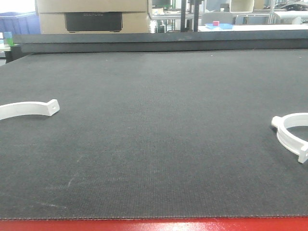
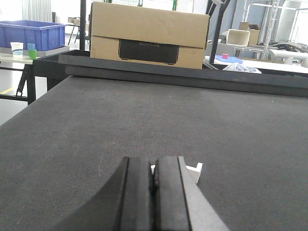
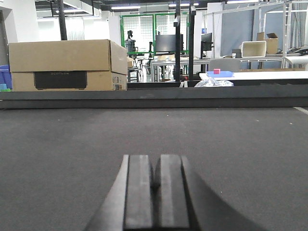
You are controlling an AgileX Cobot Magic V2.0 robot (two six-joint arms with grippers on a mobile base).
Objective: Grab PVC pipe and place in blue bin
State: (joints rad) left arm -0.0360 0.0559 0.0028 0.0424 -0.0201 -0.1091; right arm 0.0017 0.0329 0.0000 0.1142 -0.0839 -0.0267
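1. The blue bin (image 2: 33, 34) stands beyond the tabletop's (image 1: 154, 125) far-left corner.
2. The left claw (image 2: 153, 169) is clenched and empty. Open it, then close on the PVC pipe piece (image 2: 195, 169) lying just ahead.
3. The right claw (image 3: 156, 168) is also clenched and empty, and should wait. A second piece (image 1: 291, 120) lies far right.

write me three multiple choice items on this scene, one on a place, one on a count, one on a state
1. The blue bin stands:
A) on the floor
B) on a shelf
C) on a side table left of the dark mat

2. How many white pipe clamps lie on the mat in the front view?
A) one
B) two
C) four

3. On the right gripper, the fingers are:
A) shut, empty
B) wide open
C) shut on a clamp

Answers:
1 C, the left wrist view shows it off the mat, on the table.
2 B, one lies at the left edge, one at the right.
3 A, they meet with nothing between them.
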